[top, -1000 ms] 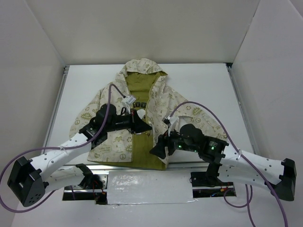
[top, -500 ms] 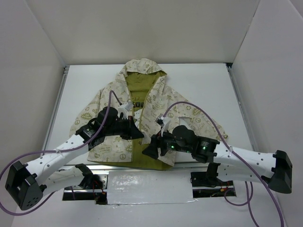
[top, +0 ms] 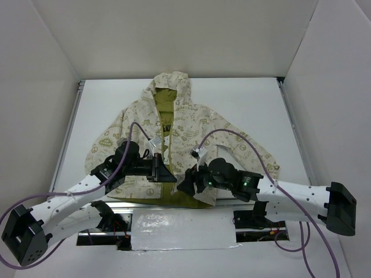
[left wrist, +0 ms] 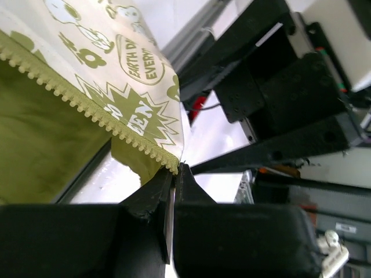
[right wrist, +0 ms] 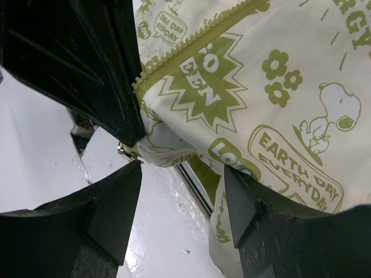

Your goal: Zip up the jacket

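**Top external view.** The jacket lies flat on the white bench. Its hood points away from the arm bases and its hem is at the near edge. The front is open down the middle, with olive fabric showing between the 2 cream panels. Both arms reach in over the hem. The left hand points toward the centre of the hem. The right hand sits just beside it, above a raised, folded corner of printed fabric. This view does not show how the jaws stand on either hand.

**Left wrist view.** The left hand is clenched, with its 2 fingers pressed together. The lower corner of 1 jacket panel meets their tip, gripped at the end of the zipper teeth. The teeth run diagonally up and away from the tip. Olive lining hangs beside them. The panel is lifted off the bench edge. The black housing of the right arm is close beyond the corner.

**Right wrist view.** The right hand is released. Its 2 fingers stand well apart and neither visibly presses on cloth. The printed corner of the jacket hangs above the gap between them. The left hand enters from the upper left, and its tip touches the lower end of the zipper teeth. A small metal part shows just below that tip, too small to identify.
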Motion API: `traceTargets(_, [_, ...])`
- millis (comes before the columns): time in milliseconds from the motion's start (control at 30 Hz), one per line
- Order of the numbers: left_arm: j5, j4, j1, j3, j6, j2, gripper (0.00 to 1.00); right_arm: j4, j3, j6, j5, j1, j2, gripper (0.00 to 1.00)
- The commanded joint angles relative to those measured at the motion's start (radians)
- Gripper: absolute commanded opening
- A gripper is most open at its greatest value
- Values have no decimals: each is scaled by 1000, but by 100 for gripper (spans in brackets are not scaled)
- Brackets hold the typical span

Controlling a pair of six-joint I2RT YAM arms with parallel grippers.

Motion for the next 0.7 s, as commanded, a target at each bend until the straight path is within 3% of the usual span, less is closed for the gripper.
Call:
traceTargets(0, [112,159,2,-16,-60,-27,0,112,-50,-53,-41,-5,-56,66])
traceTargets(300, [105,334,0,-87,-86,-84,0,319,-142,-24,-265,-5,-62,63])
traceTargets(500, [95,444,0,-130,-118,-65,0,407,-192,5,-277,-13,-120,62])
traceTargets(667, [117,572,0,-166,-163,-13,0,444,-228,27,-262,-17,-157,55])
